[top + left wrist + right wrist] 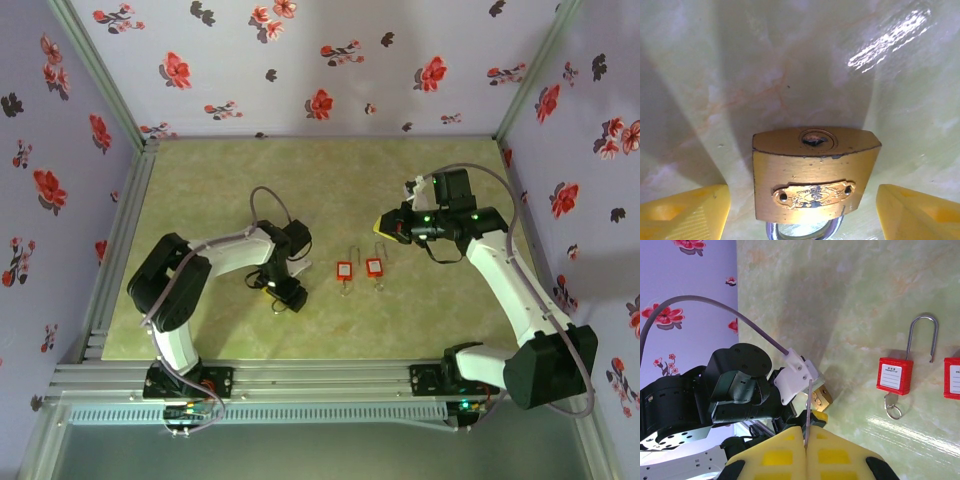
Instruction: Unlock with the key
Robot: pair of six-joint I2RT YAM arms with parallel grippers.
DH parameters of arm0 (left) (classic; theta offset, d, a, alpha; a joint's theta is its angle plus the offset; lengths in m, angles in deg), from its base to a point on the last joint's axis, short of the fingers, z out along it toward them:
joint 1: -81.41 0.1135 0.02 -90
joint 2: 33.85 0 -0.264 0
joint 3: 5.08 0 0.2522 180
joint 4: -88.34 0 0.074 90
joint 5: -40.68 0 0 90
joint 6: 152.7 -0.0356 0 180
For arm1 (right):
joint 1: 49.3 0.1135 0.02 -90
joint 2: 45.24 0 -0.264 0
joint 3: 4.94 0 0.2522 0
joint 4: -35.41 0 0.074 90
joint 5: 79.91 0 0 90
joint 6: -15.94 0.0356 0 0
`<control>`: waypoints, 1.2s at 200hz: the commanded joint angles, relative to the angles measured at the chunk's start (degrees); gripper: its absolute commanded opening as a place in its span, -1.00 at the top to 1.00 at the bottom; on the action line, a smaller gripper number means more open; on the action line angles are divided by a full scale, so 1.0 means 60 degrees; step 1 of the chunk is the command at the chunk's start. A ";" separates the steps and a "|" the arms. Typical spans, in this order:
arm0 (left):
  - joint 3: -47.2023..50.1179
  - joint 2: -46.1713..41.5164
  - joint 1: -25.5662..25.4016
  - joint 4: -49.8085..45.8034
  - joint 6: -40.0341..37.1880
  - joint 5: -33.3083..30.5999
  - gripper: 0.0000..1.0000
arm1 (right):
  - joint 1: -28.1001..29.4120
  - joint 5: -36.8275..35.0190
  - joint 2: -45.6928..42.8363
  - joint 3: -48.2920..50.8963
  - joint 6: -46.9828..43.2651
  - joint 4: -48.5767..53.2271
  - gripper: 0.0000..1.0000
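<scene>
Brass padlock (812, 172) lay flat on the green table (790, 60), left gripper (802, 209) spread wide on both sides, not touching it, right gripper (806, 452) squeezed tight on the thin key (808, 407), two red padlocks (345, 270) (374, 267) lay nearby

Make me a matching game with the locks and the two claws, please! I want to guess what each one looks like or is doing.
Things:
1. brass padlock
2. red padlock
3. left claw
4. right claw

Looks or states:
A. shut on the thin key
B. open, with a lock in the gap, not touching it
C. gold colour, keyhole showing on its end
D. long silver loop swung open

Right pairs: 1-C, 2-D, 3-B, 4-A.
</scene>
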 commanded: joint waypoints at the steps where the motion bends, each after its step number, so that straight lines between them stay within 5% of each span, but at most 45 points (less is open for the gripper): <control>1: -0.0054 0.0449 0.0014 0.0016 -0.0338 0.0148 -0.46 | -0.0016 0.0032 -0.0243 0.0076 0.0037 0.0123 1.00; 162: 0.0149 0.0503 -0.1075 0.0405 0.1030 -0.0701 0.21 | -0.0022 0.0072 -0.0275 0.0221 0.0152 -0.0197 1.00; 212: -0.0079 -0.0942 -0.0887 0.0651 -0.0574 -0.0139 0.31 | -0.0026 0.0615 -0.0139 0.0053 -0.0002 0.0039 1.00; 240: -0.0205 -0.2114 -0.0699 0.0894 -0.2733 0.0734 0.42 | 0.0006 0.1515 -0.0085 -0.0095 -0.0428 0.0637 1.00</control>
